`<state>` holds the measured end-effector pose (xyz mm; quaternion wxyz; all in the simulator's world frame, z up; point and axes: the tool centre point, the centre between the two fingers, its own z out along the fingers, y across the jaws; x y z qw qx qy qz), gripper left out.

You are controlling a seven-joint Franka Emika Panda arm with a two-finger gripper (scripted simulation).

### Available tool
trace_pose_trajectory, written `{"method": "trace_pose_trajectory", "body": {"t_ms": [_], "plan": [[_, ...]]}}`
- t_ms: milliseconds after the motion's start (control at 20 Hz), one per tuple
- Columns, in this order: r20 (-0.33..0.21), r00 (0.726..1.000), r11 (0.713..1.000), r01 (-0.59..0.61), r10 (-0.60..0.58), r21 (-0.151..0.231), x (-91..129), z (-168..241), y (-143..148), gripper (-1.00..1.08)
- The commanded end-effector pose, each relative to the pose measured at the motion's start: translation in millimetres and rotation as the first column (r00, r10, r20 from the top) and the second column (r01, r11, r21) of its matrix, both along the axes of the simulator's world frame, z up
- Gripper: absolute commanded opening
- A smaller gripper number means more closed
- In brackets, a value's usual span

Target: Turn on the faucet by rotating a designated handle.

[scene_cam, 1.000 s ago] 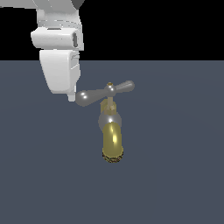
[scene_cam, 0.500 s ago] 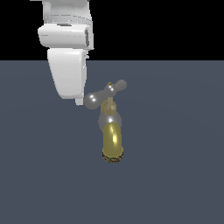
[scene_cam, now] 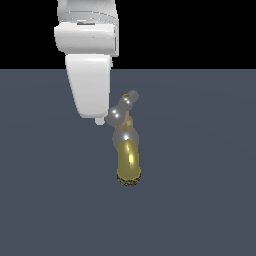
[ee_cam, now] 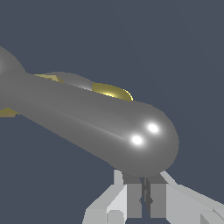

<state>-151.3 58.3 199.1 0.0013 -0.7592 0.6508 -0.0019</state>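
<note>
The faucet [scene_cam: 128,159] stands on the dark grey floor, its yellow-brass spout curving toward the camera and ending in a dark rough tip. The silver crossbar handle [scene_cam: 123,106] sits on top, turned diagonally, with one bulbous end near and one far. My white gripper [scene_cam: 100,121] hangs just to the exterior view's left of the handle's near end, touching or almost touching it. In the wrist view the handle's rounded end [ee_cam: 146,140] fills the picture right in front of my gripper [ee_cam: 144,197], whose fingers are pressed together and hold nothing.
A flat dark grey floor [scene_cam: 200,200] spreads around the faucet under a black background. Nothing else shows in either view.
My gripper has moved toward the exterior view's right, against the handle's near end. The crossbar has turned from nearly level across the picture to a steep diagonal.
</note>
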Motion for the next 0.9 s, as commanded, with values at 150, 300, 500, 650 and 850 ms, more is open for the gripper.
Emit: {"method": "trace_pose_trajectory", "body": {"t_ms": [150,300,500,650,850], "plan": [[-0.002,1.000,1.000,0.011,-0.011,0.000,0,0,-29,-1.00],[-0.002,1.000,1.000,0.015,-0.015,0.000,1,-1,-46,-1.00],[-0.003,1.000,1.000,0.019,-0.019,0.000,1,-1,-68,-1.00],[-0.004,1.000,1.000,0.022,-0.022,0.000,1,-1,-85,-1.00],[-0.004,1.000,1.000,0.026,-0.026,0.000,2,-1,-102,-1.00]]}}
